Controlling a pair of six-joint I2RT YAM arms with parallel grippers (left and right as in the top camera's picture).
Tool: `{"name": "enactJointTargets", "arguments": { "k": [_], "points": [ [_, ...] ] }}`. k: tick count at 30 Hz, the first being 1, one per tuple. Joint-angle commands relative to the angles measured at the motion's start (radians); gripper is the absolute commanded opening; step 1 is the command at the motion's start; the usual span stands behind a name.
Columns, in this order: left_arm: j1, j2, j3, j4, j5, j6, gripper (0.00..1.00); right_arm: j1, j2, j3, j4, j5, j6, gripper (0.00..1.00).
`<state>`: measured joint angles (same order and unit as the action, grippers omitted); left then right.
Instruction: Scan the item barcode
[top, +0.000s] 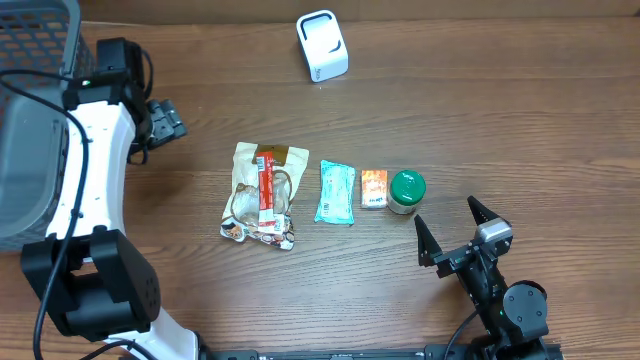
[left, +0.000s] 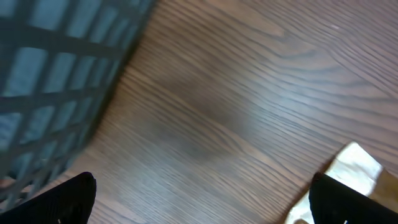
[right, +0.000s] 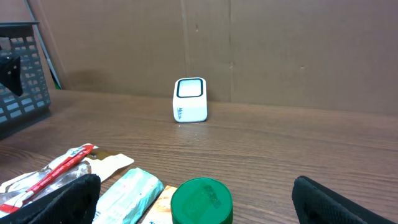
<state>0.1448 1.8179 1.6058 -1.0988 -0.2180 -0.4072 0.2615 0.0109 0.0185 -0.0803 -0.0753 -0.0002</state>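
A white barcode scanner (top: 322, 45) stands at the back of the table, also seen in the right wrist view (right: 190, 99). Four items lie in a row mid-table: a snack bag (top: 262, 192), a teal packet (top: 336, 191), a small orange box (top: 374, 188) and a green-lidded jar (top: 407, 190). My left gripper (top: 172, 120) hangs open and empty left of the snack bag, over bare wood (left: 202, 202); the bag's corner (left: 354, 163) shows by its right finger. My right gripper (top: 455, 235) is open and empty just in front of the jar (right: 201, 200).
A grey mesh basket (top: 30, 60) fills the far left corner and shows close by in the left wrist view (left: 56, 74). A cardboard wall (right: 280, 50) backs the table behind the scanner.
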Motion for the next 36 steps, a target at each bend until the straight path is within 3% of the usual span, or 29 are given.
{"name": "enactJointTargets", "arguments": {
  "k": [1, 36],
  "points": [
    [0.013, -0.021, 0.02, 0.004, -0.014, 0.026, 1.0, -0.005, -0.008, -0.011, 0.003, -0.005, 0.004, 1.0],
    [0.012, -0.021, 0.02, 0.004, -0.014, 0.026, 1.0, -0.005, -0.008, -0.011, 0.012, 0.017, 0.004, 1.0]
  ]
}}
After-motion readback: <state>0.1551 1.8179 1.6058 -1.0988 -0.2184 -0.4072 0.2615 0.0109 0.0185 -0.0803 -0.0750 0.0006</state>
